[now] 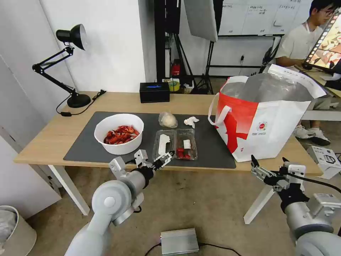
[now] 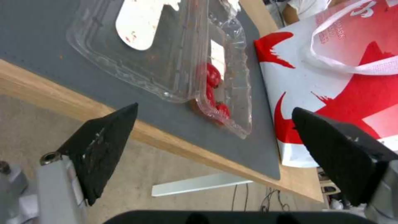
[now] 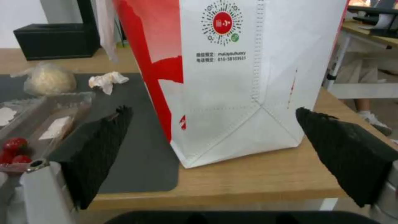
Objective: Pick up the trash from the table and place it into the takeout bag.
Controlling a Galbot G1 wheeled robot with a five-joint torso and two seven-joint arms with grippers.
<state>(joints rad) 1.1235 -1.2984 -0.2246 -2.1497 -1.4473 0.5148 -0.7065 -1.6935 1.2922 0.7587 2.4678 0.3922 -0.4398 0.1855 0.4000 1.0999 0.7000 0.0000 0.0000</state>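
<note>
Hovering just off the near edge of the table [image 1: 53,137], the left gripper [image 1: 164,159] is spreading its fingers wide before the clear clamshell box [image 1: 176,144] lying open on the grey mat [image 1: 83,142]. The right gripper [image 1: 270,161] is waiting, fingers spread, beside the takeout bag [image 1: 270,121] standing at the table's right end.
</note>
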